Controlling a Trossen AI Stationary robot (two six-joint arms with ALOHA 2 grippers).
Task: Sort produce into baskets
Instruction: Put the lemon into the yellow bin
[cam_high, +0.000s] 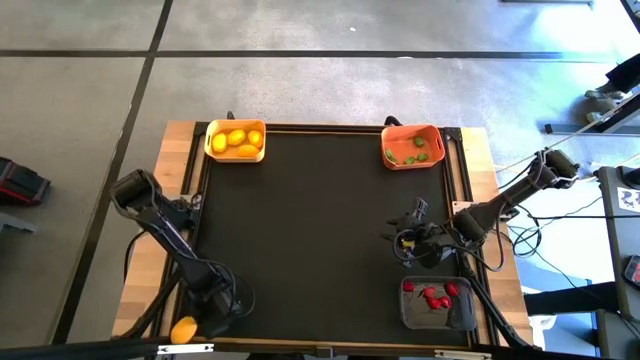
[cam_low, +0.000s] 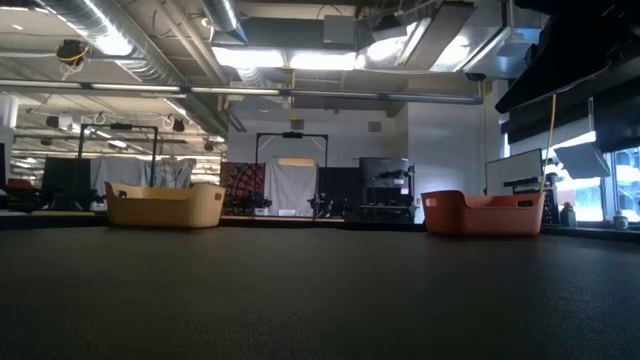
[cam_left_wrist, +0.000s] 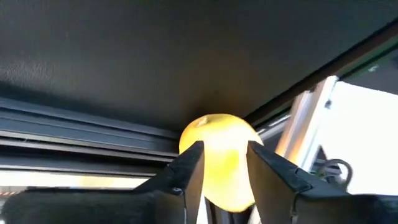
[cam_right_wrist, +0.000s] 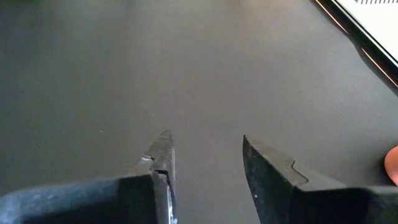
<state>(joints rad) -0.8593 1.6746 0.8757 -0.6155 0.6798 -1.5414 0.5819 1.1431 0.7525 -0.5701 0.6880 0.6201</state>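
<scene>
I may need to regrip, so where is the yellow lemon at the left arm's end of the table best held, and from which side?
Across its rounded middle, as the left gripper does now: one finger on each flank of the lemon. It is a smooth oval with no stem or handle, so the widest girth probably holds most surely. Coming from above looks clearest.

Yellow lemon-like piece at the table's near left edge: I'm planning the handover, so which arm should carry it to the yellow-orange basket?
Left. The left gripper is shut on the yellow lemon-like piece, on the yellow-orange basket's side. The right gripper hangs open near the dark grey basket.
</scene>
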